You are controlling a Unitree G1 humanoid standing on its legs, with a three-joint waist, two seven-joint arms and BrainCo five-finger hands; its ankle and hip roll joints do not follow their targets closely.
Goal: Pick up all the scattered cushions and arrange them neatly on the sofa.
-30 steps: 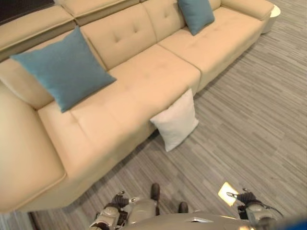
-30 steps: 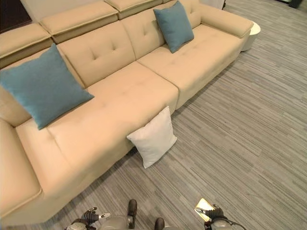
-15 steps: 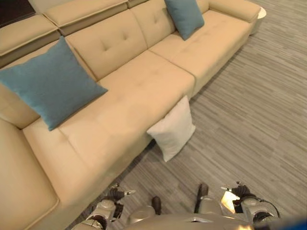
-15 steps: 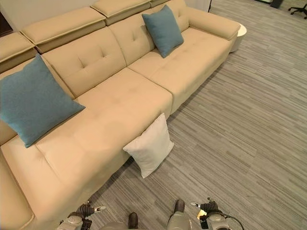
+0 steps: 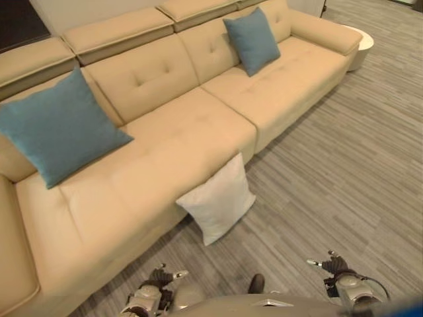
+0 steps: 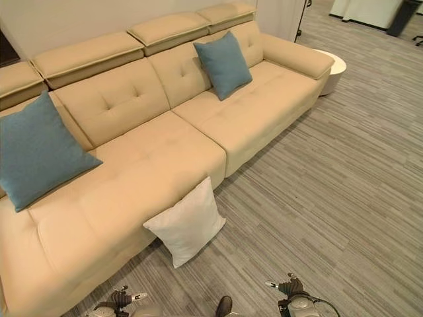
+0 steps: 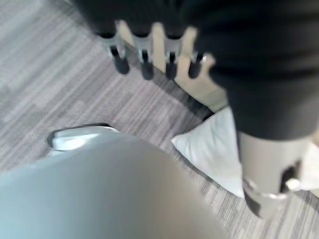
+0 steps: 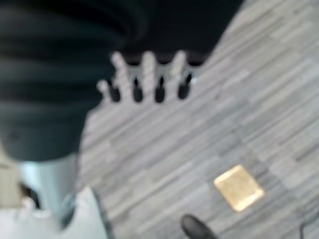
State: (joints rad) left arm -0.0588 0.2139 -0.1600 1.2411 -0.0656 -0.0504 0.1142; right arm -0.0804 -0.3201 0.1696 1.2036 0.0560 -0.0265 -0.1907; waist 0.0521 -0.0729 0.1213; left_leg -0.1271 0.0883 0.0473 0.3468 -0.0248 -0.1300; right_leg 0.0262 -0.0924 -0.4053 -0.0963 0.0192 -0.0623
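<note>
Leaning against the front of the long beige sofa (image 5: pixel 192 132), a white cushion (image 5: pixel 218 201) stands on one corner on the grey striped carpet (image 5: pixel 330 178), touching the sofa's base below the middle seat. Two blue cushions are already up on the seats: a large blue cushion (image 5: pixel 58 129) propped against the backrest toward the robot's left, and a smaller blue cushion (image 5: pixel 251 41) upright against the backrest farther along, near the far armrest. Past that armrest sits a small round white side table (image 6: pixel 330 66).

Both hands hang low over the carpet, well apart from the white cushion. From the left wrist view, the left hand (image 7: pixel 149 55) has its fingers (image 7: pixel 121 62) straight and side by side, holding nothing. The right hand (image 8: pixel 144 79) likewise shows relaxed, straight fingers (image 8: pixel 148 69) with nothing in them, above a small gold-coloured square plate (image 8: pixel 238 187) set in the floor.
</note>
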